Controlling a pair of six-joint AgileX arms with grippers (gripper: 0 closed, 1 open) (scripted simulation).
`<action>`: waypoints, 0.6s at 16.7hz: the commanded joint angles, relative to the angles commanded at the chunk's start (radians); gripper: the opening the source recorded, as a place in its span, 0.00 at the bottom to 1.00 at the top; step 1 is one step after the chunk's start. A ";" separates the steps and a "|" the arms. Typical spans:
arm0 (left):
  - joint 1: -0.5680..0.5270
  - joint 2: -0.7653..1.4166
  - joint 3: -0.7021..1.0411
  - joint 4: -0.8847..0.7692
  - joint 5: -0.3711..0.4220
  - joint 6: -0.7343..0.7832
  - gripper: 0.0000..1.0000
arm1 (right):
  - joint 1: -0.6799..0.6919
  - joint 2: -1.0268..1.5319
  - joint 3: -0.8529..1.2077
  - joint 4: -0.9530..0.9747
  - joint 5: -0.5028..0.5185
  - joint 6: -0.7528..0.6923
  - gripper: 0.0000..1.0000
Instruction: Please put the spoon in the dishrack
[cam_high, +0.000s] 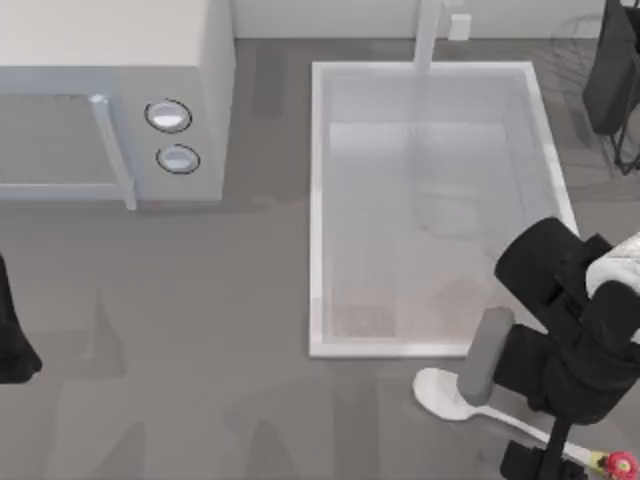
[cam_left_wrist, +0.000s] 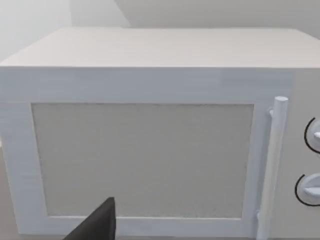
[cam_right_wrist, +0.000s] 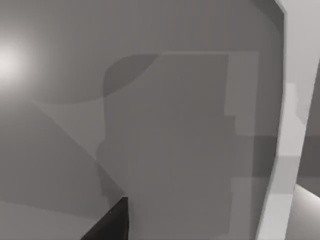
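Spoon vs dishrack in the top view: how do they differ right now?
The spoon is solid white with a red-and-yellow tip; the dishrack is thin dark see-through wire. The spoon lies flat on the counter in front of the sink, partly under the right arm; the dishrack stands at the far right corner behind the sink. Both sit on the table's right side.

The grey table (cam_high: 200, 330) bears a microwave (cam_high: 110, 90), sink (cam_high: 318, 200), and spoon (cam_high: 445, 392).

soft even light, faint shadows on the table (cam_high: 200, 330); one bright glare spot.
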 joint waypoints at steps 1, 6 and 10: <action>0.000 0.000 0.000 0.000 0.000 0.000 1.00 | 0.000 0.000 0.000 0.000 0.000 0.000 0.00; 0.000 0.000 0.000 0.000 0.000 0.000 1.00 | 0.000 0.000 0.000 0.000 0.000 0.000 0.00; 0.000 0.000 0.000 0.000 0.000 0.000 1.00 | 0.001 -0.073 0.068 -0.113 -0.018 -0.001 0.00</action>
